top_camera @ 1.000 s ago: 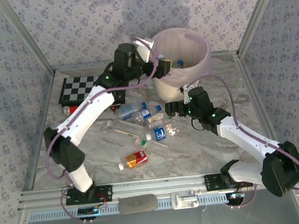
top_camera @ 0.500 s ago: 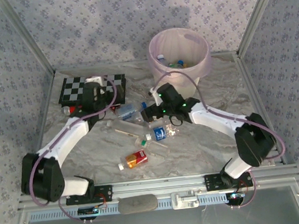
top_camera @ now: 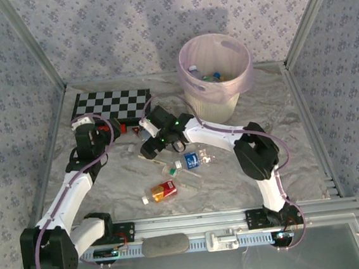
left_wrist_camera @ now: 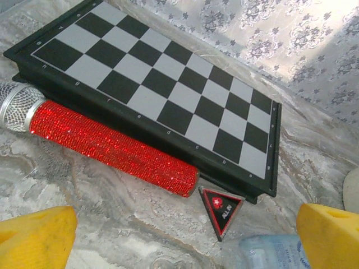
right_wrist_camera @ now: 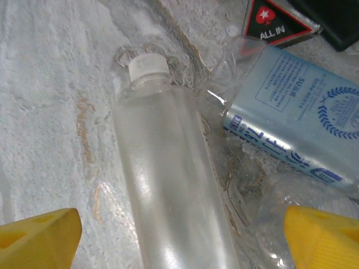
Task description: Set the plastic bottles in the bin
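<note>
**right end effector spread wide over a clear bottle, left one wide by the chessboard**

the table (top_camera: 288, 137), covered in a grey marbled sheet, carries everything. at its far right stands the round cream-white plastic bin (top_camera: 213, 106), lined with a translucent pink bag. it is upright, and several plastic bottles (top_camera: 211, 77) lie inside it. at the far left lies the flat black-and-white chessboard (top_camera: 110, 103).

the right arm stretches from its base across to the middle of the table. the right end effector (right_wrist_camera: 179, 235) hangs low over a clear plastic bottle with a white cap (right_wrist_camera: 162, 168). its yellow fingers (right_wrist_camera: 39, 235) stand wide on either side of the bottle, apart from it. a crumpled blue-labelled bottle (right_wrist_camera: 291, 117) lies just beside the clear one.

the left end effector (left_wrist_camera: 185, 235) is spread wide too, with nothing gripped, near the chessboard's near edge.

nearer the arm bases, a blue-labelled bottle (top_camera: 191, 160) and an orange-red bottle (top_camera: 161, 190) lie on their sides, well apart from the bin.

a red glittery stick with a silver mesh head (left_wrist_camera: 112, 148) lies against the board's near edge. a small black triangular token marked "all in" (left_wrist_camera: 221, 208) sits just beside the stick's end.
</note>
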Controlling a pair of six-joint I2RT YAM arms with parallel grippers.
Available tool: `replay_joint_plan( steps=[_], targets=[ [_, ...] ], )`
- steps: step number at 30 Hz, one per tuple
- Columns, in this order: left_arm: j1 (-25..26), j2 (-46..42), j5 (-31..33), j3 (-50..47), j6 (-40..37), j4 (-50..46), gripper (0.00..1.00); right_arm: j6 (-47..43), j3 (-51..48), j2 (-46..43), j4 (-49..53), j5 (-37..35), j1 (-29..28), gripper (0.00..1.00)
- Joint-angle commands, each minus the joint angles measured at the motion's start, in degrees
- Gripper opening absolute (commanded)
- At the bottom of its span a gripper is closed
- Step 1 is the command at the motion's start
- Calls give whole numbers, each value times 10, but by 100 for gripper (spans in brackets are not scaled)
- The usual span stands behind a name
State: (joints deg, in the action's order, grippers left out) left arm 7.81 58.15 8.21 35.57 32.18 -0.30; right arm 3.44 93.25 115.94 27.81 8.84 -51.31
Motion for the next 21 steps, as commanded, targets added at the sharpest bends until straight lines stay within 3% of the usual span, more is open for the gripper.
replay_joint_plan(
  steps=[1,21],
  targets=[
    [-6,-13,-7,-3,8,3,100,-31,54,38,105,-10,-5,94],
    [-10,-20,-36,-36,27,11,100,-68,132,107,172,-78,-48,85]
  ],
)
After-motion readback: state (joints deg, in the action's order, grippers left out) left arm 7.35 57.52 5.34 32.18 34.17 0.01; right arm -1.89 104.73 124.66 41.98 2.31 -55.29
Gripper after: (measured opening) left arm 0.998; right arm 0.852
